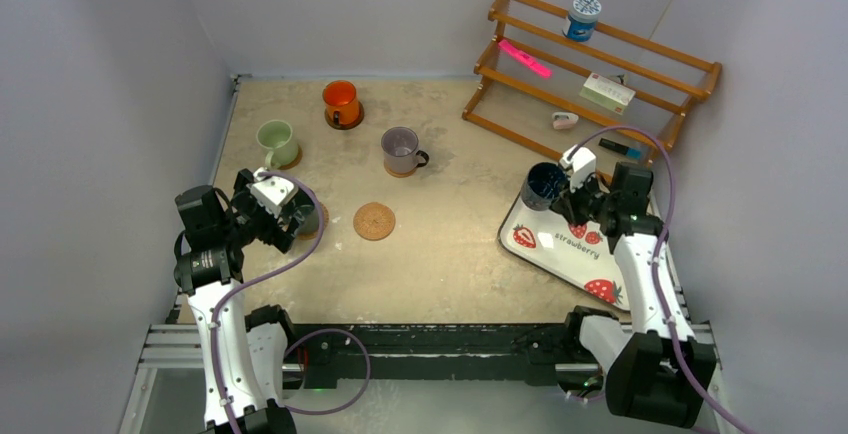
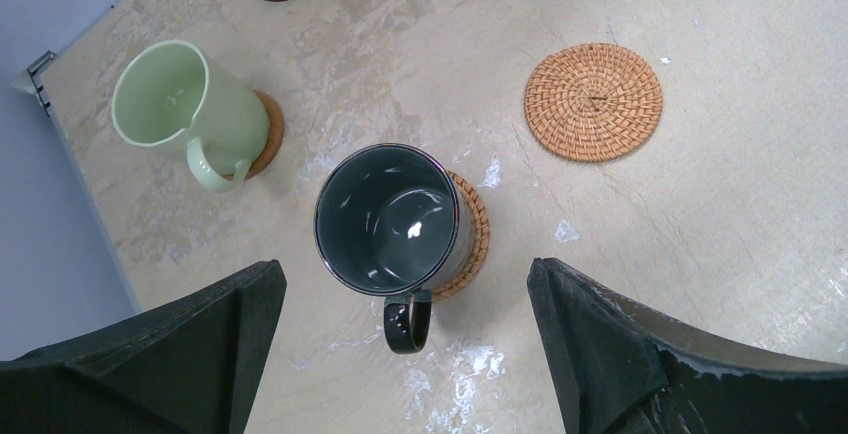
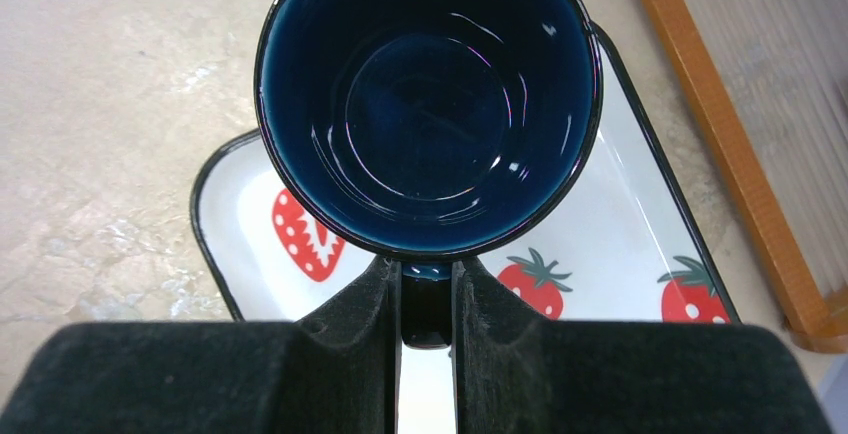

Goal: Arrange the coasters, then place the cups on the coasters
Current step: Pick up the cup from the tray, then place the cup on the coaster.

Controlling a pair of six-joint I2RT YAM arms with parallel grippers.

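One blue cup [image 3: 425, 104], tray [image 1: 560, 260] lettered "strawberry"

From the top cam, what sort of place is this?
Probably a lab robot test cell, not a home: plain walls box in the table, the arms bolt to a metal frame, and the mugs, wooden rack and strawberry tray look like props.

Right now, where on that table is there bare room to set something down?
Widest: between the empty coaster and the strawberry tray, down to the near edge. Crowded: back left, around the green cup, orange cup and purple cup.
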